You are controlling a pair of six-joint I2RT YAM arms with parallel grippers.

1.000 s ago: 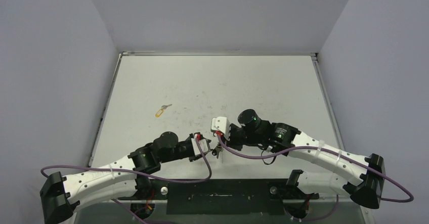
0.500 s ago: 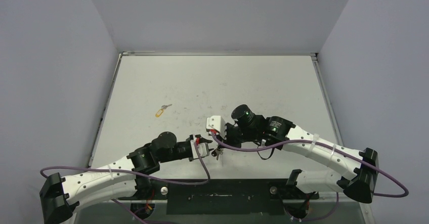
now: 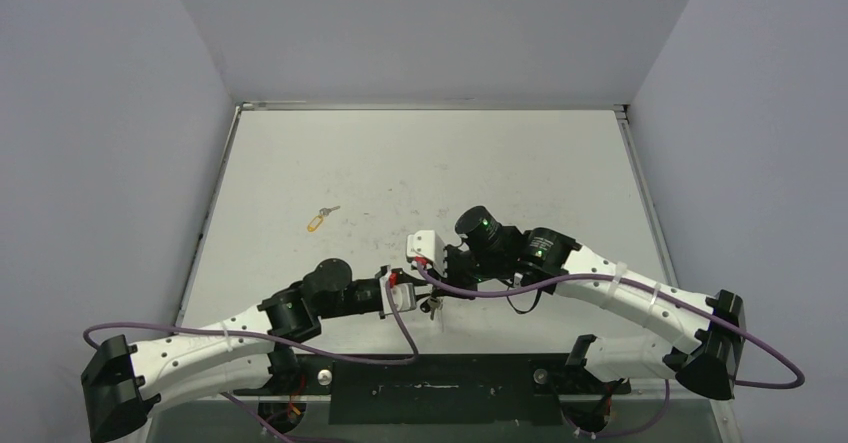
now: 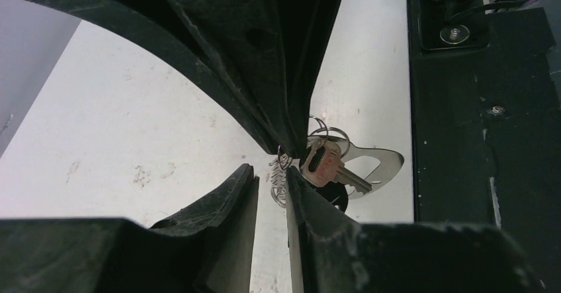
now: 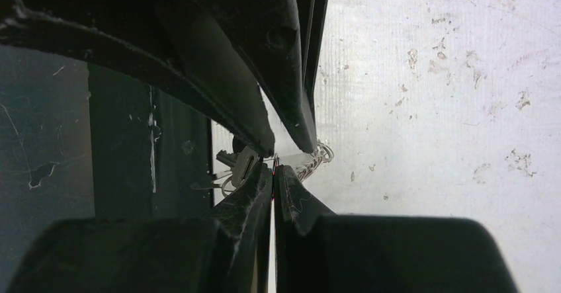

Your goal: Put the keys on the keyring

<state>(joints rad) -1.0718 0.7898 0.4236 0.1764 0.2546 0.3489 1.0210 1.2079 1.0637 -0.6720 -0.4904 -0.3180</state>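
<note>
The keyring (image 4: 395, 163) sits at the middle of the left wrist view, with a plain brass-coloured key (image 4: 324, 167) lying across it and its chain of small rings (image 4: 279, 186) bunched just to the left. I read the right fingers (image 5: 255, 187) as pressed together on that chain, holding the bundle near the lower centre of the desk (image 3: 500, 163). My left fingers (image 4: 233, 197) stand narrowly apart with the chain in the slot; whether they grip it I cannot tell. I judge this to be the threading step: one ring needs steadying so a key can slide on. The yellow-tagged key (image 3: 318, 220) lies alone, well apart at centre left of the overhead view. Whether the brass-coloured key is already threaded is hidden, and a dark blob beneath it may be the black-headed one
</note>
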